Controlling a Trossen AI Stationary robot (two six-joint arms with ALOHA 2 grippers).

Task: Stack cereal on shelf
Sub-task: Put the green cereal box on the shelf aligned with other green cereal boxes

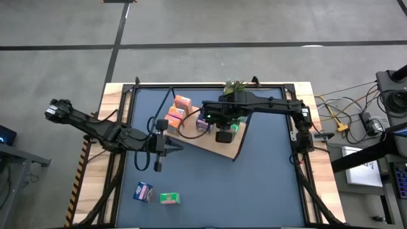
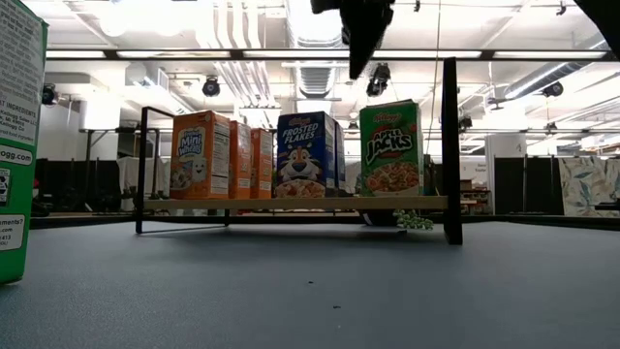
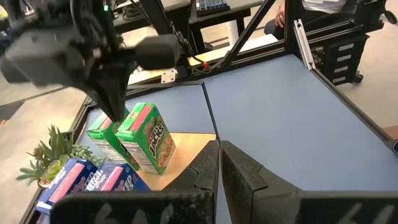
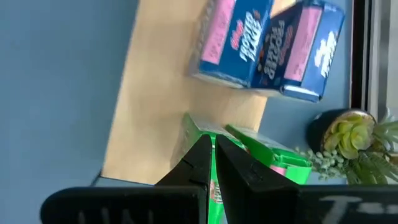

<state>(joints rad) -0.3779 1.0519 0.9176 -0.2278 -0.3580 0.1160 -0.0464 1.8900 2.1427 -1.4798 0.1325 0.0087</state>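
The shelf (image 1: 219, 148), a light-wood board on black legs, stands mid-table, turned askew. On it stand orange-red cereal boxes (image 2: 208, 155), blue ones (image 4: 273, 43) and two green ones (image 3: 146, 137). My right gripper (image 2: 363, 58) hangs shut just above the green boxes, pointing down, with a gap showing between it and them in the low view. My left gripper (image 3: 221, 168) is shut and holds nothing, left of the shelf, pointing toward it. A blue box (image 1: 144, 191) and a green box (image 1: 169, 198) lie on the blue tabletop near the front left.
A small potted succulent (image 1: 235, 86) stands at the far edge just behind the shelf. A black frame (image 1: 299, 127) borders the tabletop. Bare tabletop lies right of the shelf and in front of it.
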